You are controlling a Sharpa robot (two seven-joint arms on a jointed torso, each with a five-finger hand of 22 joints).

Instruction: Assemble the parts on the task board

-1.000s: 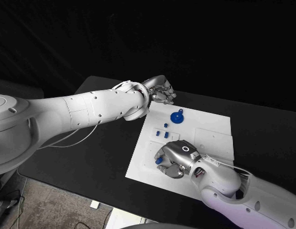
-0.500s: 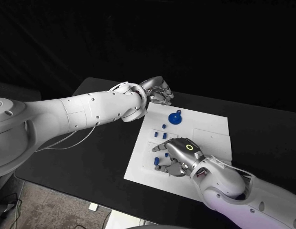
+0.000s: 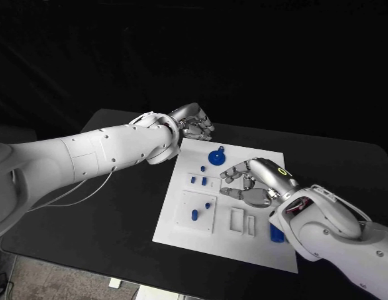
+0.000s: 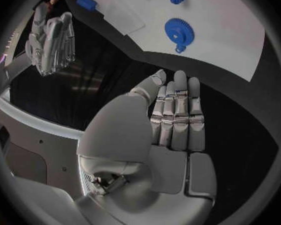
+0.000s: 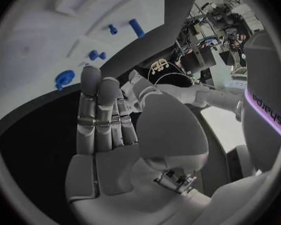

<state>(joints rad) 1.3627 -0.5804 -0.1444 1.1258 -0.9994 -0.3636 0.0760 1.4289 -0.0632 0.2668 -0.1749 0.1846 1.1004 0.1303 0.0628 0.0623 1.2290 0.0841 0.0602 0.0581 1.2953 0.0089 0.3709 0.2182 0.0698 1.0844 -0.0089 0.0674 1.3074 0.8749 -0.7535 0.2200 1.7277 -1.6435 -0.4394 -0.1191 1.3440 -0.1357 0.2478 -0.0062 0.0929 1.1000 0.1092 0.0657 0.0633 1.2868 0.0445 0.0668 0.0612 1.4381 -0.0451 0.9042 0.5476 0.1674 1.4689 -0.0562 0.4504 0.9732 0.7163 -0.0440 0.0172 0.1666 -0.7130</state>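
Black surface [image 3: 112,206] carries the white task board [image 3: 275,250], so start your plan there. Your right robot hand [image 3: 252,182] hovers above the board's middle, fingers bent and apart from the thumb, grasping nothing; the left robot hand [image 3: 190,124] waits just off the far corner, likewise empty. Blue parts lie scattered: the gear [image 3: 216,156] near the far edge, a long block [image 3: 275,234] nearer you, and a small peg [image 3: 195,214], probably already seated. Lower onto one piece squarely.

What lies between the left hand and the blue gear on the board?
Nothing: in the head view, only bare black table and a strip of white task board separate the left hand from the blue gear.
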